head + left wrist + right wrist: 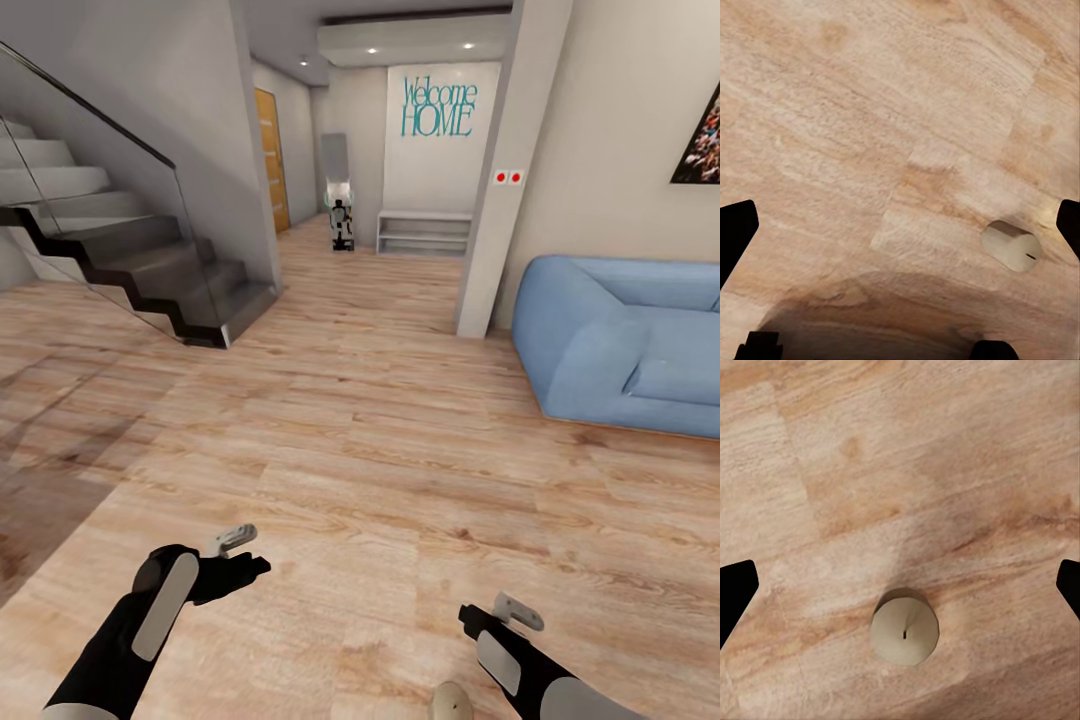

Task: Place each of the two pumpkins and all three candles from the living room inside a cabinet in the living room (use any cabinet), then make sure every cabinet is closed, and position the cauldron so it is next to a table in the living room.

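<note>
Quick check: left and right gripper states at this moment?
Left gripper: open, holding nothing.
Right gripper: open, holding nothing; a candle stands on the wood floor below it.

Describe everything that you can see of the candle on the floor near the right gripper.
The candle is a short, stubby cylinder of pale beige wax with a small dark wick at the centre of its flat top. It stands upright on the light wood-plank floor, and nothing else touches it. The right wrist view looks down on it from above. In the head view it shows at the bottom edge, beside the right gripper.
</note>
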Controlling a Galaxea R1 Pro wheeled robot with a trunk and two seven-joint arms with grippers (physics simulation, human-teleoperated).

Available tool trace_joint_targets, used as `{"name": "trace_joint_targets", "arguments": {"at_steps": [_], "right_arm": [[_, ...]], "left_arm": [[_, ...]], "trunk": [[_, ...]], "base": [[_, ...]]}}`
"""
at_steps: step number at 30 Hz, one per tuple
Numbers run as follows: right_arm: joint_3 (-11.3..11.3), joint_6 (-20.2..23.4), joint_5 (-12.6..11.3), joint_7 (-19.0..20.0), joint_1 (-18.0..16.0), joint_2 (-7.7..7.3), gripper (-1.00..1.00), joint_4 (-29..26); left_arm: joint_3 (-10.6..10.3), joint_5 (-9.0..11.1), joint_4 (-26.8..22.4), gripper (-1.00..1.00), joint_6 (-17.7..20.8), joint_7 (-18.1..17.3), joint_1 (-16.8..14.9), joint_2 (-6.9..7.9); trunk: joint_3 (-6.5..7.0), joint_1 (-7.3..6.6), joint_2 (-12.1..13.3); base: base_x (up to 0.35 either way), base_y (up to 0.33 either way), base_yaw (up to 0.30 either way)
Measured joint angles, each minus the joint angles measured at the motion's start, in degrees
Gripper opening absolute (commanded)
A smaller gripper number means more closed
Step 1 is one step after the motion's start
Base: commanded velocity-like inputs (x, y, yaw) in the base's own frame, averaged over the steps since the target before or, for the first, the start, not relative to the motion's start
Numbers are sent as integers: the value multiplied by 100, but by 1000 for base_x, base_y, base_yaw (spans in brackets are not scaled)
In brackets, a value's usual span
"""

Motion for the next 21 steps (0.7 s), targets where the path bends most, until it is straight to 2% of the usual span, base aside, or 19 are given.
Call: {"name": "trace_joint_targets", "arguments": {"at_steps": [3,7,10,21], "right_arm": [[49,-1,5,5,0,0,100,0],[427,-18,3,-4,0,2,100,-17],[597,-20,-1,-7,0,5,100,-24],[666,-22,-2,35,0,11,100,-54]], "left_arm": [[-10,0,-1,100,0,0,0,-5],[-18,7,-1,100,0,0,0,-6],[-19,8,-1,100,4,0,0,-6],[-25,17,-1,100,9,0,0,-3]], "trunk": [[-54,66,-120],[-126,154,-281],[-180,220,-401],[-377,461,-842]], "base": [[0,0,0],[0,0,0],[0,0,0],[0,0,0]]}}
